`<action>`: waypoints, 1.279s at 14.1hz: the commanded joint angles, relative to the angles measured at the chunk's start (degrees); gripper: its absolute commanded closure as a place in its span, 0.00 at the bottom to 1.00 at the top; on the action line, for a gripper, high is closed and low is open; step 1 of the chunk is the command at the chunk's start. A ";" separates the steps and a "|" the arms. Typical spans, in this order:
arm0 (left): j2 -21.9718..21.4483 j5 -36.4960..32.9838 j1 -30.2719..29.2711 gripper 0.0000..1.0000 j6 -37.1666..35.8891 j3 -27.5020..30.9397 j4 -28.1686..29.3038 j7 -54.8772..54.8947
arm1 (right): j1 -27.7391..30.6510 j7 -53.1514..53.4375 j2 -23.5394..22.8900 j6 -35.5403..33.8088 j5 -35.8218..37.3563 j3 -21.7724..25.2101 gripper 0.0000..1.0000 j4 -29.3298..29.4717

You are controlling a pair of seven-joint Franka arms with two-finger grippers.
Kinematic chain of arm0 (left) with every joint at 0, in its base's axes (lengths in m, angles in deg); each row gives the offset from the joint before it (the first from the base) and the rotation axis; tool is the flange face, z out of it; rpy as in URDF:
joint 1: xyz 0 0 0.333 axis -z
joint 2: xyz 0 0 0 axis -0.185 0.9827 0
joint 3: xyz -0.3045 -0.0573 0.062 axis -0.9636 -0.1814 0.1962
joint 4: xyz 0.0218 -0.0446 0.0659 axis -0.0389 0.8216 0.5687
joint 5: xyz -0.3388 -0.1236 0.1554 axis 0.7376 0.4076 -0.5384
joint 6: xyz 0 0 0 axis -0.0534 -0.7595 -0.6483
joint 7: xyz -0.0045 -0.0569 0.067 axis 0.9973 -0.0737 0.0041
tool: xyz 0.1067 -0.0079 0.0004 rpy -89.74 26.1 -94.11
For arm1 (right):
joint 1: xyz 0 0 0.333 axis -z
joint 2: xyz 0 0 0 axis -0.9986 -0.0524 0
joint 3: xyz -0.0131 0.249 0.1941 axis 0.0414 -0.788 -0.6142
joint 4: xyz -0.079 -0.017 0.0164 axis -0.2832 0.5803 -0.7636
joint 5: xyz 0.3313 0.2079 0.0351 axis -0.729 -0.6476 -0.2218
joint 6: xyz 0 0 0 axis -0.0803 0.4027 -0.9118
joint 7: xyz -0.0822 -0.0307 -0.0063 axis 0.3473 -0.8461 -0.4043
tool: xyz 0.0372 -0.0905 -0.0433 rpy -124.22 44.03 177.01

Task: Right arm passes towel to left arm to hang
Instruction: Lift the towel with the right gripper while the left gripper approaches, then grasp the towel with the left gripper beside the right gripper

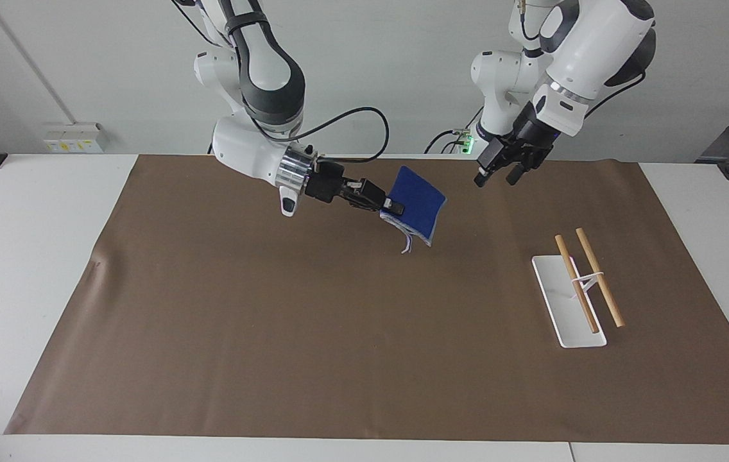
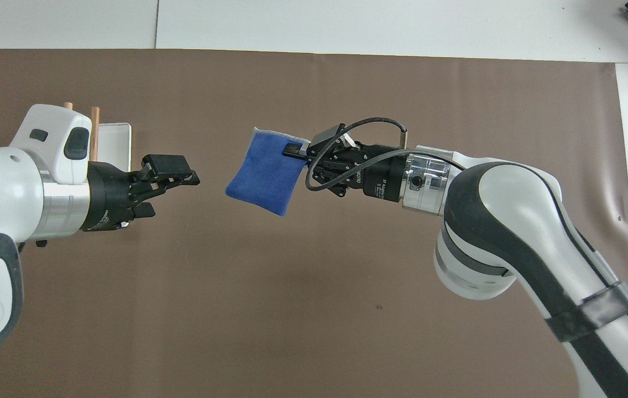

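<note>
Counter (image 1: 37, 269) space is taken up almost wholly by a brown paper sheet (image 1: 313, 333), which is laid flat under everything else. Two white jointed arms are raised above it. The right arm (image 1: 255, 147) is stretched out level over the middle of the sheet, and its right gripper (image 1: 393, 208) is clamped shut on one corner of the towel (image 1: 419, 202). The towel, a folded bright blue cloth with a pale grey stitched edge, is held in the air clear of the sheet, and its free end is seen to hang down at a slant. The left arm (image 1: 586, 45) is brought in from its own end of the counter, and the left gripper (image 1: 496, 178) is held with its fingers spread apart, empty, pointed at the towel and near it but not touching it. In the overhead view a clear gap is seen between the left gripper (image 2: 192, 178) and the towel (image 2: 267, 177). A rack (image 1: 570, 301) is stood on the sheet toward the left arm's end: a white oblong base by which two wooden rods (image 1: 599, 277) are carried side by side above it, joined by a white crosspiece.
</note>
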 commanded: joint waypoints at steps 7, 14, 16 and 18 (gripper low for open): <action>-2.41 19.66 8.41 0.00 26.11 0.78 13.71 -23.92 | 0.01 0.45 0.08 0.91 -1.60 -0.44 1.00 -0.18; -1.10 28.66 11.93 0.84 37.65 0.78 14.60 -29.03 | 0.01 0.28 0.08 1.00 -1.42 -0.44 1.00 -0.27; -1.09 28.66 11.66 0.95 37.65 0.87 14.43 -29.47 | 0.01 0.28 0.08 1.00 -1.34 -0.35 1.00 -0.27; -0.92 28.66 11.40 1.00 37.57 0.96 14.25 -29.21 | 0.01 0.28 0.08 1.00 -1.34 -0.35 1.00 -0.27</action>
